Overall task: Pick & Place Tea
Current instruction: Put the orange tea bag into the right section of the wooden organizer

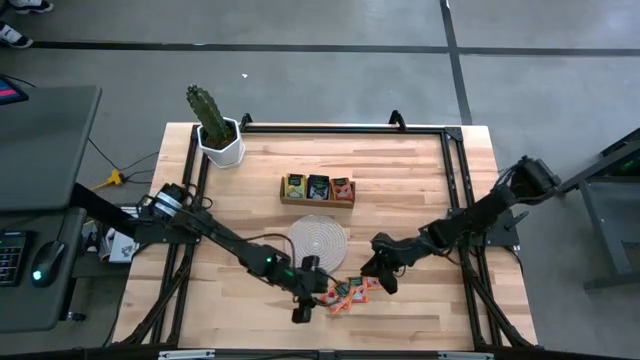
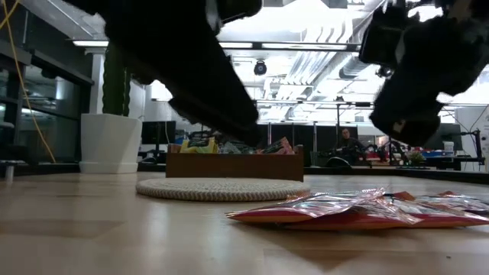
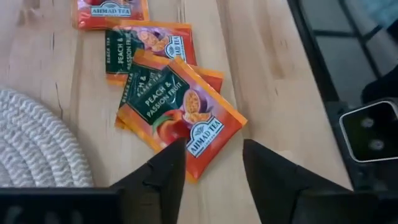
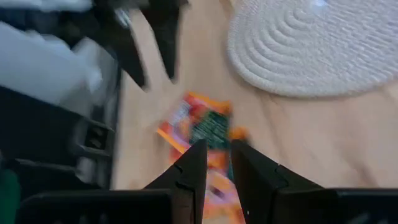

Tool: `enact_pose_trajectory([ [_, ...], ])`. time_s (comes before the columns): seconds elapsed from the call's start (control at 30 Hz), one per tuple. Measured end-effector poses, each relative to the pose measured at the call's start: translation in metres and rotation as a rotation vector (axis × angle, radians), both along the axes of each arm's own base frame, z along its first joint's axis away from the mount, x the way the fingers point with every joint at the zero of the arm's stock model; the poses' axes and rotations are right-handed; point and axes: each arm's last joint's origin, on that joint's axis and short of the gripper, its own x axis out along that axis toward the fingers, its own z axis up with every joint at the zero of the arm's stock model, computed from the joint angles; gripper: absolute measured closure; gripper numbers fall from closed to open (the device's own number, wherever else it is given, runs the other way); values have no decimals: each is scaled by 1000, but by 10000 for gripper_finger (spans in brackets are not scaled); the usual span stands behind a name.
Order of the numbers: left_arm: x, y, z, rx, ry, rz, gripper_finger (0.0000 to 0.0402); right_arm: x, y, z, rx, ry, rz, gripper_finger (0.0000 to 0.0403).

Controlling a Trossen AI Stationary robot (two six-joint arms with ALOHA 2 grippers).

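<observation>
Left wrist view gives me the best look at the tea sachets: flat square orange-red packets with a dark green panel, fruit artwork and "Peach & Passion Fruit" printed on them, several overlapping in a loose fan on the counter. I've got the left hand right over the nearest packet, fingers spread apart with the packet's corner showing between them, nothing gripped. From overhead, that small pile sits near the front edge of the counter, just in front of the round woven mat, with the left hand beside it on one side and the right hand at its other side. My right wrist camera shows the right hand above the packets, its fingers close together with a narrow gap, holding nothing I can see.

Behind the mat stands the wooden tray, with yellow, dark and orange sachets standing in its three compartments. A cactus in a white pot occupies the far left corner. I'm working on pale wood planks framed by black rails. Level across the counter I see an office room with ceiling lights and a person seated far back.
</observation>
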Motion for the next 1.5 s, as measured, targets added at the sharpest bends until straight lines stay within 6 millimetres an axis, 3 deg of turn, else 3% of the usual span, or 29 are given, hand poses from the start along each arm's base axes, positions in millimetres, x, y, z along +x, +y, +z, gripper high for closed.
enact_pose_trajectory([
  [0.13, 7, -4, -5, 58, 17, -28, 292, -2, 9, 2, 15, -18, -79, 332],
  [0.33, 2, -11, -10, 90, 39, -41, 392, 3, 24, 16, 9, -66, -134, 332],
  [0.7, -6, -22, -11, 155, 4, -4, 400, 20, 44, 39, -78, -46, -211, 332],
  [0.83, -5, -22, -12, 165, -7, 12, 401, 25, 50, 31, -62, -13, -224, 332],
  [1.07, 2, -25, -35, 155, 1, 31, 401, 28, 60, 16, -37, 32, -248, 332],
  [1.27, 10, -30, -52, 99, -33, 60, 401, 25, 66, 14, 6, 49, -258, 332],
  [1.5, 11, -31, -80, 41, 37, 143, 401, 19, 67, 7, 189, 196, -298, 329],
])
